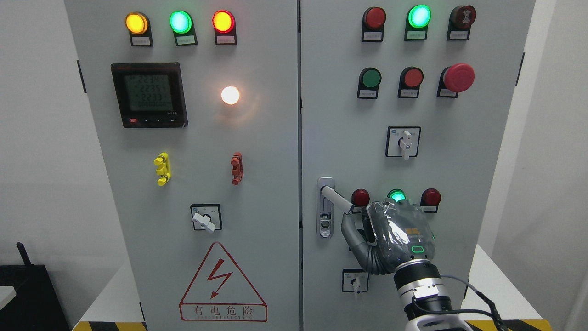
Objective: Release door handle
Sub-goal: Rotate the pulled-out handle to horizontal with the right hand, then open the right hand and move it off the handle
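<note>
so, scene: a grey two-door control cabinet (294,151) stands in front of the robot, lamps lit along the top of both doors.
door handle: the door handle (336,199) sits on the right door just beside the centre seam; its lever is swung out of the lock plate (325,208) and slants down to the right.
right hand: the right hand (390,236) comes up from the bottom right, back of the hand toward the camera, its arm rising steeply so the palm faces the door.
fingers: the fingers (353,232) curl up toward the lever's free end; the tip looks to touch or sit just under it, but i cannot tell whether they grip it or are already loose.
why held so: my guess is the hand stays level with the lever's end so it can let go by simply uncurling.
left hand: not in sight.
edges: the lever tip lies just beside a red lamp (360,197) and near a green lamp (396,195) peeking over the knuckles; a small rotary switch (355,281) sits below the curled fingers.
open room: bare panel lies left of the hand, under the lock plate, and free air back toward the robot.
risk: sliding sideways could brush the lamps or the switch; straight back looks safest.
</note>
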### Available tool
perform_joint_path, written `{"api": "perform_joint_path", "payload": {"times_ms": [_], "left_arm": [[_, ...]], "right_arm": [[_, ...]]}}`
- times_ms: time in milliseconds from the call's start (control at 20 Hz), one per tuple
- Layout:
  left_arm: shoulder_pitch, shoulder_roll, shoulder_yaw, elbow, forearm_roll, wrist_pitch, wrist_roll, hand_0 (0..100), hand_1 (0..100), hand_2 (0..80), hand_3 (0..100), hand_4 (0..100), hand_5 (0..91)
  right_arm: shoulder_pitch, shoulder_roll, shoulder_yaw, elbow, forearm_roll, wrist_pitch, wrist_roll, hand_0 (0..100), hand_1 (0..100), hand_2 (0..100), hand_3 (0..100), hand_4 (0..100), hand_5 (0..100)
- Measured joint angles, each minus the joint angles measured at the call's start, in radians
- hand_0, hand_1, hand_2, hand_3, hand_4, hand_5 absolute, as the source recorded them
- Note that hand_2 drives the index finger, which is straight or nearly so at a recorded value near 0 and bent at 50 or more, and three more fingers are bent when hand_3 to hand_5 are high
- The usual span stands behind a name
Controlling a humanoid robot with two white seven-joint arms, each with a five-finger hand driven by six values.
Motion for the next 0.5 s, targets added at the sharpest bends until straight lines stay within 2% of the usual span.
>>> {"api": "perform_joint_path", "payload": {"times_ms": [500], "left_arm": [[0.000,0.000,0.000,0.000,0.000,0.000,0.000,12,39,0.0,0,0,0.0]], "right_arm": [[-0.012,-0.001,-0.009,0.000,0.000,-0.001,-0.001,67,6,98,100,100,100]]}}
